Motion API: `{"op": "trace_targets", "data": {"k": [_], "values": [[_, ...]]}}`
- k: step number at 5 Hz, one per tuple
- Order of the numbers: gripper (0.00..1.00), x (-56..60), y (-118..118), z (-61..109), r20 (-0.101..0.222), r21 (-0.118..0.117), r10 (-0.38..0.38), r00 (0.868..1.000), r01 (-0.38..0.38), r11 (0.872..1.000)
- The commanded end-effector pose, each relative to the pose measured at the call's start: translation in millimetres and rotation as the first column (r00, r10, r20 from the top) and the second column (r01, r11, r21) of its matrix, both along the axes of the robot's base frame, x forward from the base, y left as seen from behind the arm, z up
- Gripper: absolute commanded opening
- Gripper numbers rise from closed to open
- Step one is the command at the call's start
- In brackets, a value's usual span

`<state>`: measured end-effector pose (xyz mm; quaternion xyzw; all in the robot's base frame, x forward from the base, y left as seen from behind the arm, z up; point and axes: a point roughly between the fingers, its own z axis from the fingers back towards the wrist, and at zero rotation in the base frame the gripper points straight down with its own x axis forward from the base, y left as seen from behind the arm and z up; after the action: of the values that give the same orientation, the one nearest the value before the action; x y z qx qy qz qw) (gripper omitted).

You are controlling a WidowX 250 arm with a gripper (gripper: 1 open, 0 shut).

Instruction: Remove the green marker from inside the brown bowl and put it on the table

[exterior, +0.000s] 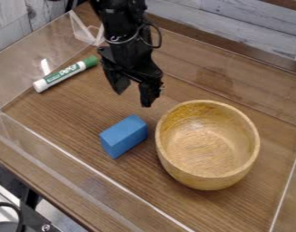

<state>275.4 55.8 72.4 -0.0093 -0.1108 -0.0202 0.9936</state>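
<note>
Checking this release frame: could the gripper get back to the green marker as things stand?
Probably yes. The green marker lies flat on the table, apart from the open gripper. Nothing lies between them; the blue block and brown bowl sit on the other side.

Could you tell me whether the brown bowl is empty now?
Empty: the brown bowl shows only bare wood inside, and the green marker lies on the table.

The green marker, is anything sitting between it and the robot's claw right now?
Nothing visible does. The green marker lies on the bare table, apart from the open gripper to its right. The blue block and brown bowl sit nearer the camera, off that line.
</note>
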Motion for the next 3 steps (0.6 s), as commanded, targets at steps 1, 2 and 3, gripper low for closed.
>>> {"op": "trace_targets", "data": {"k": [1, 2, 3], "values": [[1.00, 8.9, 7.3, 14.6, 0.048, 0.005, 0.007, 0.999, -0.007, 1.000], [1.00, 8.4, 10.9, 14.3, 0.043, 0.002, 0.003, 0.999, -0.003, 1.000], [1.00, 8.4, 16.5, 14.5, 0.040, 0.001, 0.001, 0.999, -0.001, 1.000]]}}
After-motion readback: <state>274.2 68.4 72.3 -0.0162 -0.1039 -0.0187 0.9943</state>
